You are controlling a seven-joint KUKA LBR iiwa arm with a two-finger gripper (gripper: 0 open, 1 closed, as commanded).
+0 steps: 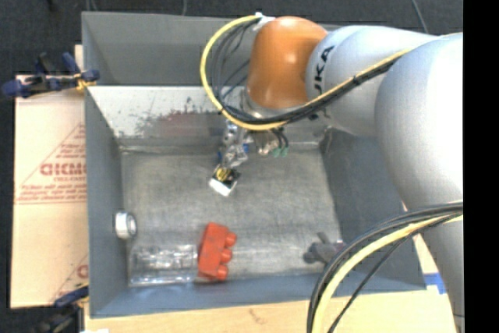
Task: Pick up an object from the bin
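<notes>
When you look down into the grey metal bin (103, 168), you find the arm (398, 82) coming in from the right. Its orange cover (282, 62) is over the far part of the bin, and a loop of yellow and black cables (206, 62) goes around this cover. Below the cover the tool (229, 166) points down and a little to the left, toward the far middle of the bin floor, close to the far wall.

Right at its lower end you see a small white piece with black and yellow marks (224, 182). This piece touches the end of the tool or is just under it; from this angle I cannot tell which. I also cannot tell if the tool is apart, together or clamped on the piece. Whether the piece lies on the floor or is lifted above it, you cannot decide either.

The other things are all well apart from the tool, along the near side. A red toy brick with studs (216, 251) lies near the middle of the near edge, with its long side running from far to near. Just beside it on the left, touching or almost touching, lies a clear plastic thing (162, 264), long and flat, toward the near left corner. A little farther, by the left wall, is a small round silver cap (125, 225). Toward the right end of the near edge you see a small dark grey thing (321, 251), and its shape is hard to read.
</notes>
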